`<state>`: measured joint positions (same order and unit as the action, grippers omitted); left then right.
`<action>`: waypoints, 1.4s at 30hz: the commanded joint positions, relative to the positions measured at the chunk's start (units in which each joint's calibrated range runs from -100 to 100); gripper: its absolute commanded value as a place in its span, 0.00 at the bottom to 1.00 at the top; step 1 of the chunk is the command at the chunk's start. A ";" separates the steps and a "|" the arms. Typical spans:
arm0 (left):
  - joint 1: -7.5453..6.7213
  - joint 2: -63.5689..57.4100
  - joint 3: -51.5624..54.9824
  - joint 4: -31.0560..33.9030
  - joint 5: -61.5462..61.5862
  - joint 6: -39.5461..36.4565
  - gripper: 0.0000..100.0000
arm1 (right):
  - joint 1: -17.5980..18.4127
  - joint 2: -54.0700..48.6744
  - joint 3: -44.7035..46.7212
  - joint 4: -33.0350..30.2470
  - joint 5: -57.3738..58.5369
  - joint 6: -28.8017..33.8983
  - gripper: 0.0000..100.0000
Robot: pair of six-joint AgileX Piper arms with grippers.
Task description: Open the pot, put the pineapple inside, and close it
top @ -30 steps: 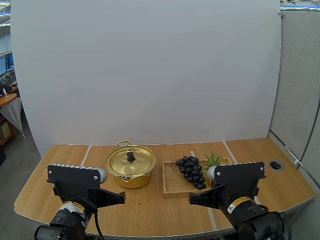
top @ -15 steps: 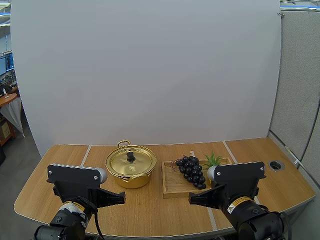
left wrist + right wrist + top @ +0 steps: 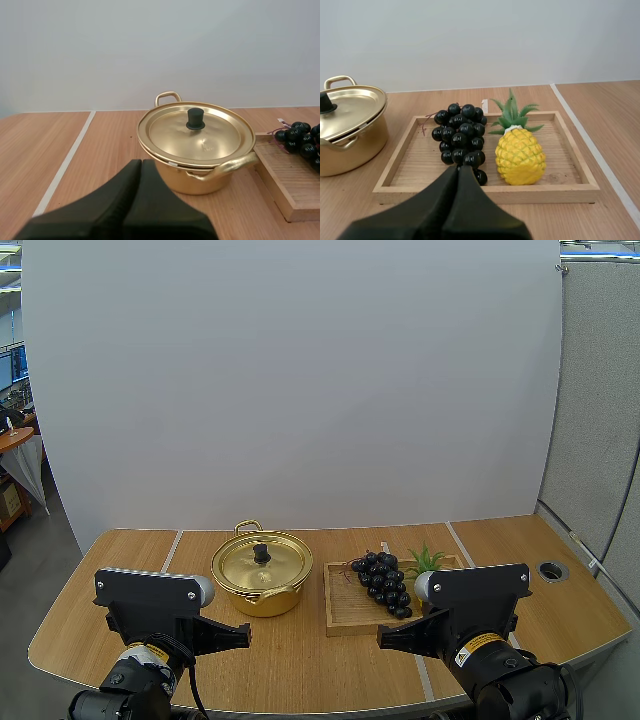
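The lid (image 3: 170,134) sits on the gold pot (image 3: 192,182), so opening is the step in hand. The pineapple (image 3: 520,156) lies in the wooden tray (image 3: 485,193). The left hand (image 3: 140,165) and the right hand (image 3: 459,171) are each pressed together, well short. Next, I'd say, the left hand must spread and take the knob (image 3: 195,118).

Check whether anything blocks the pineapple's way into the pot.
Yes: the lid sits closed on the pot, and the grapes lie on the tray between the pineapple and the pot.
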<state>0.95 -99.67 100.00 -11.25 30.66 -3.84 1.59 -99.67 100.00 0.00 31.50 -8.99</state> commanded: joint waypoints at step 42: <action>0.10 -0.33 0.00 -0.79 -1.33 -1.07 0.00 | -0.23 -0.33 0.00 0.00 -0.26 -0.30 0.00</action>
<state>0.95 -99.67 100.00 -11.25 30.66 -4.15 1.59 -99.67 100.00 0.00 31.50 -8.99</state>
